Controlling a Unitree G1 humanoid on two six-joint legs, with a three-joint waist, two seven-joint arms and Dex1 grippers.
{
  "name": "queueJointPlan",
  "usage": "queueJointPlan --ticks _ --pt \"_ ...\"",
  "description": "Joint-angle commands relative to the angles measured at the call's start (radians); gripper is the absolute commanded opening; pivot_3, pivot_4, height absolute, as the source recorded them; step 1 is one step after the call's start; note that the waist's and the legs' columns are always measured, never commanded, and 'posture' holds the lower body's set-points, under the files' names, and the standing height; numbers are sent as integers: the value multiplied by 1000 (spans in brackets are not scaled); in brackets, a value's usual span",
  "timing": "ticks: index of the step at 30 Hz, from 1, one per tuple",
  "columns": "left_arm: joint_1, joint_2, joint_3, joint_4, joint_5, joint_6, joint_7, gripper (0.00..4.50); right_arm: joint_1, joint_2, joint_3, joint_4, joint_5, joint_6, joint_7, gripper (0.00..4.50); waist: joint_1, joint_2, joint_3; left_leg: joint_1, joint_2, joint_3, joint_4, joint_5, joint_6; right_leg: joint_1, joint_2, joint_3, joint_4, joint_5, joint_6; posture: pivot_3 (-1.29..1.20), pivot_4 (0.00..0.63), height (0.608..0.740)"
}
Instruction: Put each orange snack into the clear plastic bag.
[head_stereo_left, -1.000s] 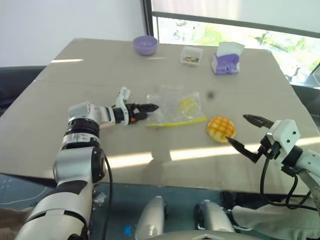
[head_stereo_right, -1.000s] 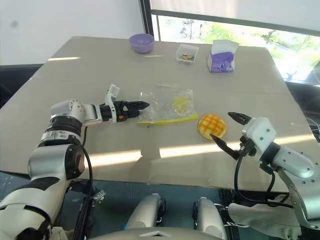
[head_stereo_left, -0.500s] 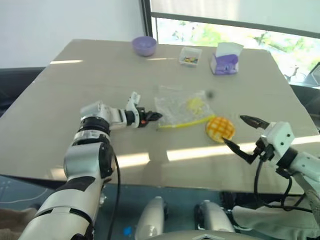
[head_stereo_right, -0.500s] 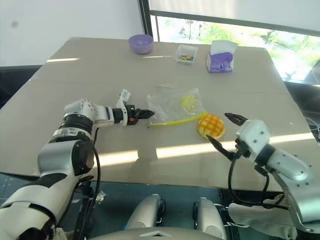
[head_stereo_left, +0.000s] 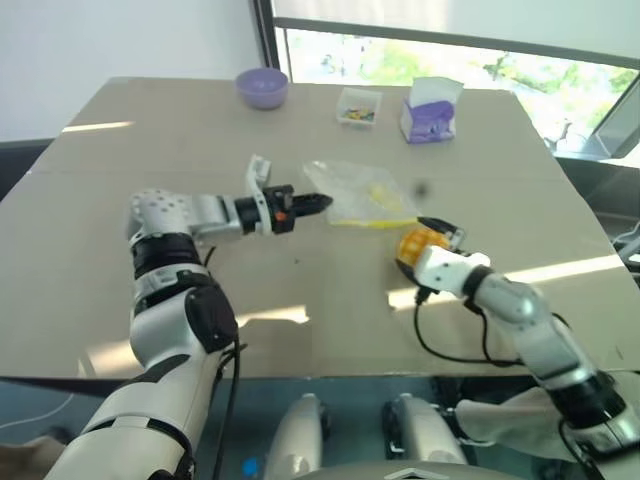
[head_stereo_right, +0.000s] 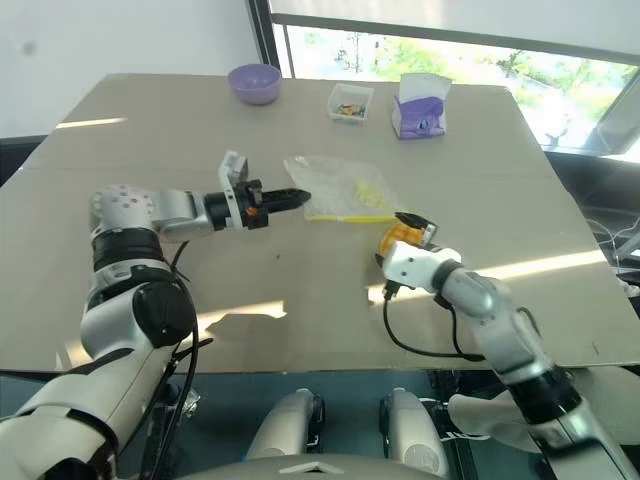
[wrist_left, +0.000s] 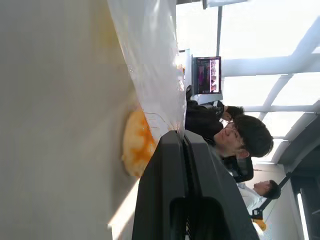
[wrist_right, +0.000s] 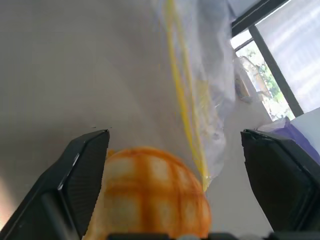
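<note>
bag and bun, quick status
Left tool shut on clear bag edge. Right tool open, straddling orange bun, not gripped. Bun outside bag. Nothing in the way.

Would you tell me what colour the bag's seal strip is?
Yellow; the clear plastic bag's seal strip shows best in the right wrist view.

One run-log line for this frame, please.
left gripper: shut on clear plastic bag edge | right gripper: open, straddling orange bun, not closed | bun: on table, outside bag
</note>
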Motion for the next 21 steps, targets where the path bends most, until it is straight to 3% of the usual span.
queueJointPlan --ticks 1,7,17,21 --pt "20 16 11 -72 -181 8 127 85 -97 48 14 83 -78 -40 -67 4500 1 0 1 0 0 1 0 2 -3 -1 0 1 0 0 0 0 150 740" --pt "78 40 5 -128 -379 8 293 85 -188 107 12 230 -133 -68 -146 4500 5 -2 2 0 0 2 -1 2 -4 -1 -2 3 0 1 0 0 150 740" --pt "128 14 35 -176 -611 8 530 0 -257 166 16 327 -137 -125 -154 62 1 -2 2 1 0 1 -1 2 -4 -1 -2 6 0 1 0 0 150 740" --pt "141 18 38 -185 -671 8 577 0 -257 171 1 286 -124 -114 -128 62 1 -2 2 0 0 2 -1 2 -4 -1 -2 6 0 1 0 0 150 740"
